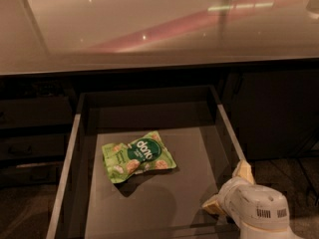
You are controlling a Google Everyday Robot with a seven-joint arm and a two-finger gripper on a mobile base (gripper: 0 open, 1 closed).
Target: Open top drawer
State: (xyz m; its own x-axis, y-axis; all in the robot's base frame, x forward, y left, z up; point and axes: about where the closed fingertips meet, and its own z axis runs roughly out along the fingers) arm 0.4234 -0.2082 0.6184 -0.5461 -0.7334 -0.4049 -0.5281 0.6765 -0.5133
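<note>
The top drawer [70, 178] stands pulled far out under the counter, showing its deep grey box interior; its front panel and handle are out of view below the frame. A green snack bag [138, 156] lies on the drawer floor, left of centre. My gripper [228, 188], white with tan fingertips [244, 171], is at the lower right, by the drawer's right wall near its front corner. Its fingers stand apart and hold nothing.
A glossy pale countertop [149, 24] overhangs the drawer's back. Dark, shorter drawer fronts [30, 148] are to the left and a dark cabinet door [279, 113] to the right. Carpeted floor [294, 178] shows at the lower right.
</note>
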